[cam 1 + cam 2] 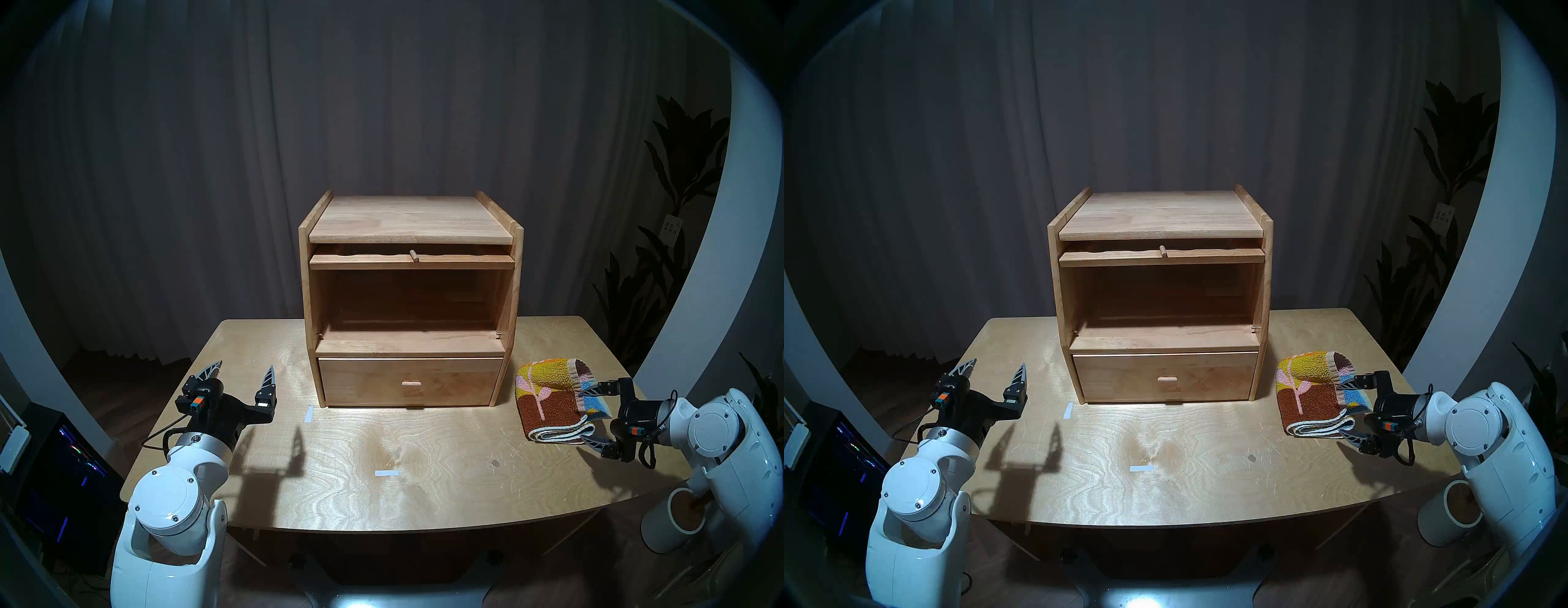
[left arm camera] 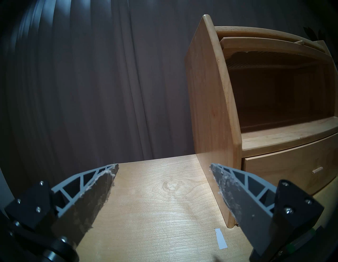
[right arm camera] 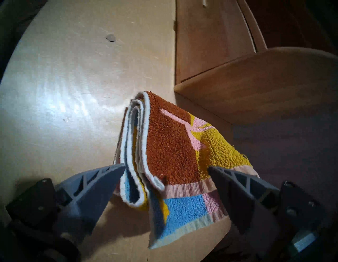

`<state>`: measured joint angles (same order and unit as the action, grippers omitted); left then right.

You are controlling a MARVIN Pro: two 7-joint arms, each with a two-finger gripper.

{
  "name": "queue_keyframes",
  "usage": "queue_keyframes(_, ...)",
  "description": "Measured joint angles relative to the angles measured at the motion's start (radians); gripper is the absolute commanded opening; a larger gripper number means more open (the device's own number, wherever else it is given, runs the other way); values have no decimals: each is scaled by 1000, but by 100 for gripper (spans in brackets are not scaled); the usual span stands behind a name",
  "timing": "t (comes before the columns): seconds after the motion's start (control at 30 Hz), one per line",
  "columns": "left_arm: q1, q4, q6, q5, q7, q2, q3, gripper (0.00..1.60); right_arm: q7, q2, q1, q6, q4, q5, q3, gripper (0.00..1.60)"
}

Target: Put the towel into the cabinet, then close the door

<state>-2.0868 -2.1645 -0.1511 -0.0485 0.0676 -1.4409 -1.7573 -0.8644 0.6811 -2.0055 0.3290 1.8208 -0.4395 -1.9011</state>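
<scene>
The towel (image 1: 547, 395) lies folded on the table (image 1: 382, 488), just right of the cabinet (image 1: 409, 216); it also shows in the right wrist view (image 3: 170, 146). My right gripper (image 1: 584, 418) is open, with one finger on each side of the towel's right end (image 3: 166, 166). The cabinet's large compartment stands open and holds nothing. The door (image 1: 411, 263) is swung up flat under the top board, peg knob (image 1: 414, 256) pointing forward. The drawer (image 1: 409, 382) is shut. My left gripper (image 1: 244, 367) is open and empty above the table, left of the cabinet (image 2: 210, 109).
Two white tape marks (image 1: 309, 414) (image 1: 387, 472) lie on the table in front of the cabinet. A white cylindrical container (image 1: 674, 522) stands off the table's front right corner. A dark screen (image 1: 63, 467) is at the left, a plant (image 1: 679, 170) at the back right.
</scene>
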Motion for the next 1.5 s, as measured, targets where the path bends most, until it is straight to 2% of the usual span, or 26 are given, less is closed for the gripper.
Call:
queue_keyframes(0.13,0,0,0,0,0,0,0,160,-38,-9,6,-41,30,-7,14,160)
queue_keyframes(0.3,0,-1,0,0,0,0,0,160,-44,-4,38,-116,33,-45,74,160)
queue_keyframes(0.53,0,-1,0,0,-1,-1,0,160,31,36,96,-153,-48,-111,182,160)
queue_keyframes(0.93,-1,-2,0,0,-1,-1,0,160,207,88,208,-120,-176,-172,260,160)
queue_keyframes(1.0,-1,-2,0,0,-1,-1,0,160,220,92,224,-112,-193,-178,270,42)
queue_keyframes(1.03,-1,-2,0,0,-1,-1,0,160,224,94,233,-107,-201,-179,275,0)
queue_keyframes(1.23,-1,-2,0,0,-1,-1,0,160,228,107,250,-103,-226,-159,280,0)
queue_keyframes(1.5,-1,-2,0,0,-1,-1,0,160,249,141,248,-120,-201,-95,225,0)
